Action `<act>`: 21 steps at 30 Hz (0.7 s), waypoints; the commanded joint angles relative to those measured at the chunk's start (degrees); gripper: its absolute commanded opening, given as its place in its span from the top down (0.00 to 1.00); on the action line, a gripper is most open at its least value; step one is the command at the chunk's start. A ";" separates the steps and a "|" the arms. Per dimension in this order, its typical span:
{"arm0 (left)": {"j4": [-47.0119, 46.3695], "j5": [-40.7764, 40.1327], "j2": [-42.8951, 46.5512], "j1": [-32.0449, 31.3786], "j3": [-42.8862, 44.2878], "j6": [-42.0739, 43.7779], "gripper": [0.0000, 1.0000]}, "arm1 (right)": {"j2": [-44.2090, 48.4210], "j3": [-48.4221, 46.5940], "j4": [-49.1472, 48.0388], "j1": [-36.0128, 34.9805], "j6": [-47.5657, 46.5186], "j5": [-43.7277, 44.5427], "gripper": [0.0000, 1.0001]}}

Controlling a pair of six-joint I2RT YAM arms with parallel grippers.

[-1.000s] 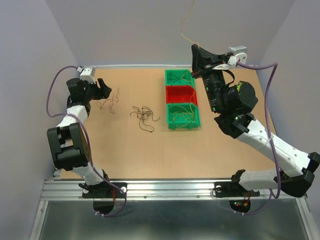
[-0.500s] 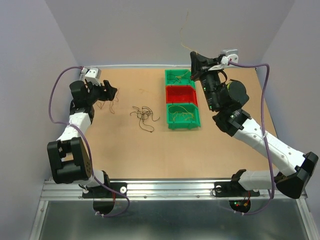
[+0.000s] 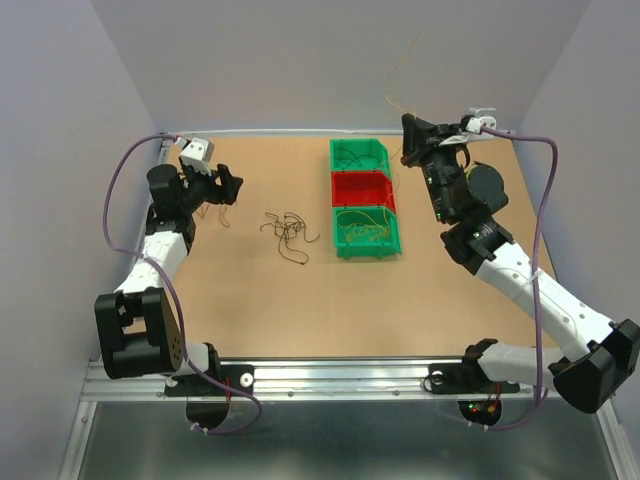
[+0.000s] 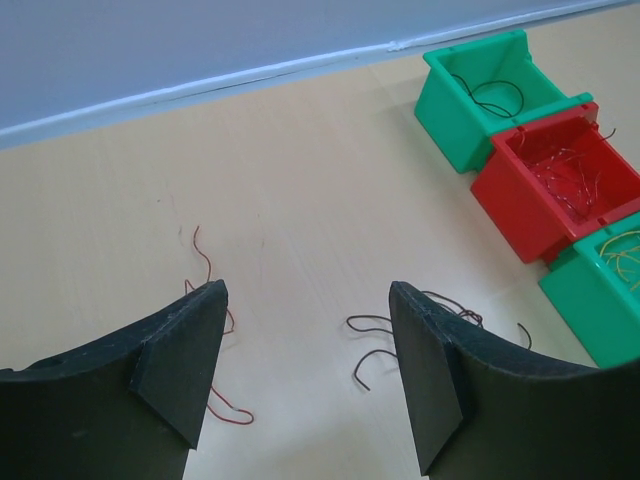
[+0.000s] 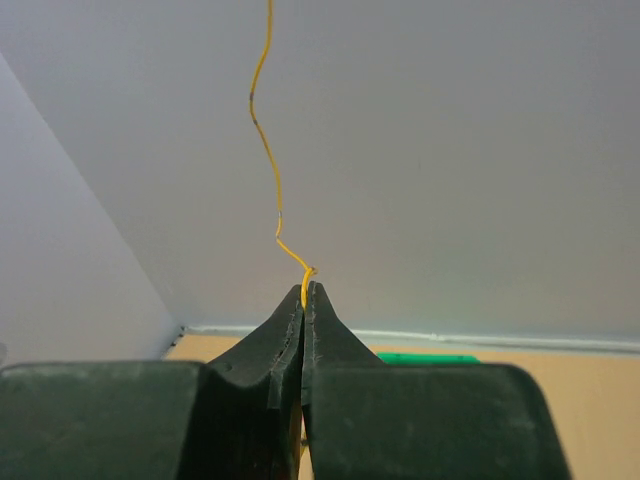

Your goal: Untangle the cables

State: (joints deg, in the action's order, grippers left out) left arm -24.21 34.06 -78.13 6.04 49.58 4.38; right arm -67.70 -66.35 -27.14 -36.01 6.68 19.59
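Yellow wire (image 5: 268,150) clamped in right jaws, now swung to upper right, past bins (image 3: 362,190). Left jaws held open above reddish strands (image 4: 205,258). Drop-off pending.

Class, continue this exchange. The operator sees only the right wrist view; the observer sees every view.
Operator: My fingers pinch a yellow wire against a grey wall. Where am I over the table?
Observer: Your right gripper, shut on the yellow wire, hangs beside the far green bin, on its right.
Operator: Which bin has yellow in it?
Observer: The near green bin holds yellow wires.
Operator: What lies loose?
Observer: A dark tangle lies mid-table, left of the bins.
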 commanded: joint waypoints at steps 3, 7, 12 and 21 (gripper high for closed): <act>-2.60 -0.84 3.86 -2.00 -0.98 2.47 0.23 | 2.40 8.94 -2.83 4.36 7.56 -5.35 0.99; -2.08 -1.98 4.65 -3.32 -1.33 3.70 0.23 | 1.78 11.94 -3.10 4.63 8.70 -8.33 0.99; -1.72 -3.21 5.44 -5.25 -1.68 5.02 0.23 | 0.82 16.68 -3.10 4.54 9.32 -11.68 1.00; -0.58 -3.48 6.67 -8.68 -2.12 7.74 0.23 | -3.40 16.69 -0.81 4.55 12.48 -23.63 0.99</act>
State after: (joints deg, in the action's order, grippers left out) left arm -23.53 30.59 -74.43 -1.52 48.21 10.04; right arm -70.59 -49.78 -27.05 -31.46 16.67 2.11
